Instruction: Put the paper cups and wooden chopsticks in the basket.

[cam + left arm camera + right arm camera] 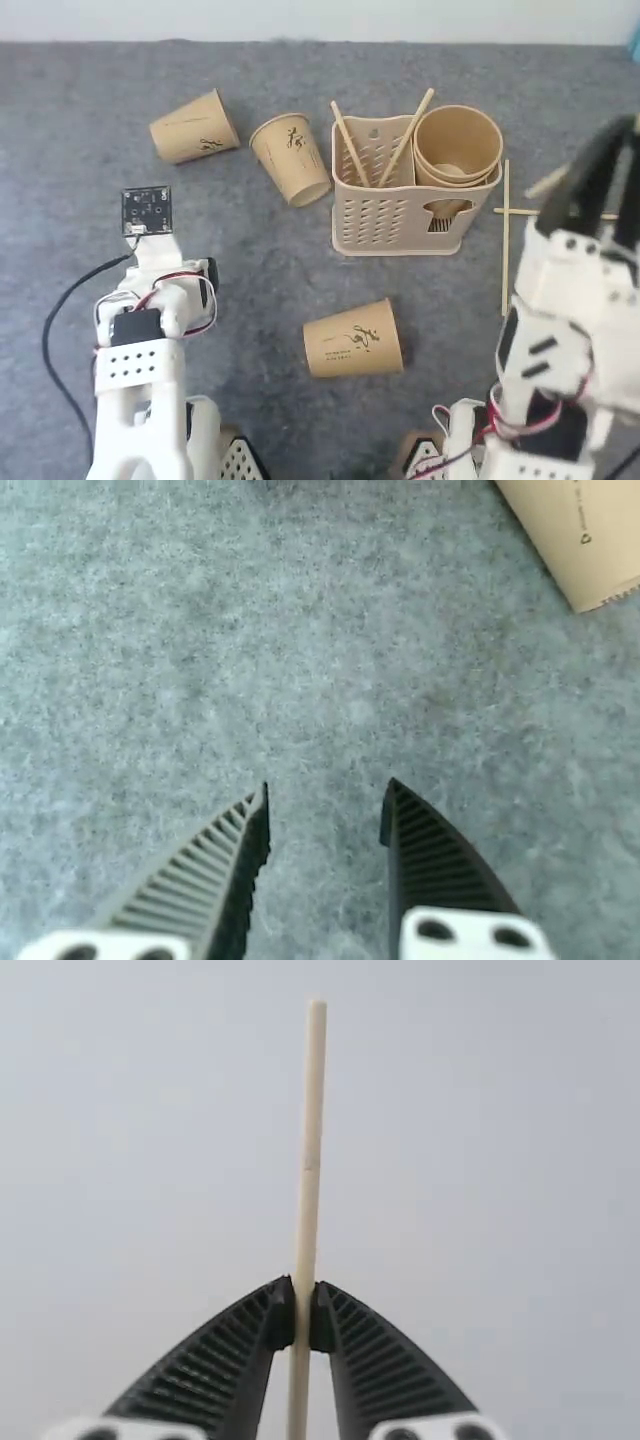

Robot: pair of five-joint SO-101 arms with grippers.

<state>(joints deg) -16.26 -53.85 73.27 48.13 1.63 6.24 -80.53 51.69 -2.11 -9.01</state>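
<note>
— Wooden chopstick (312, 1140) pinched tight in right gripper (303, 1295), held up off the carpet (250, 260). Next?
— Carry over the basket (385, 215), tip down into the narrow side beside two sticks (350, 145) already standing. Lower before releasing.
— Obstacles?
— Stacked cups (458, 145) crowding the other side. Three fallen cups (353, 340) waiting, two loose chopsticks (505, 240) beside the basket; left gripper (325, 790) partly open, empty, over carpet.

Basket (385, 215): you have stacked cups (458, 145) in its 3 o'clock half and two chopsticks (347, 135) in its 9 o'clock half.
Lying cups: near cup (292, 158) and far cup (195, 127) at its 9 o'clock, third cup (353, 340) at 6.
Loose chopsticks (505, 260): crossed, at 3 o'clock.
</note>
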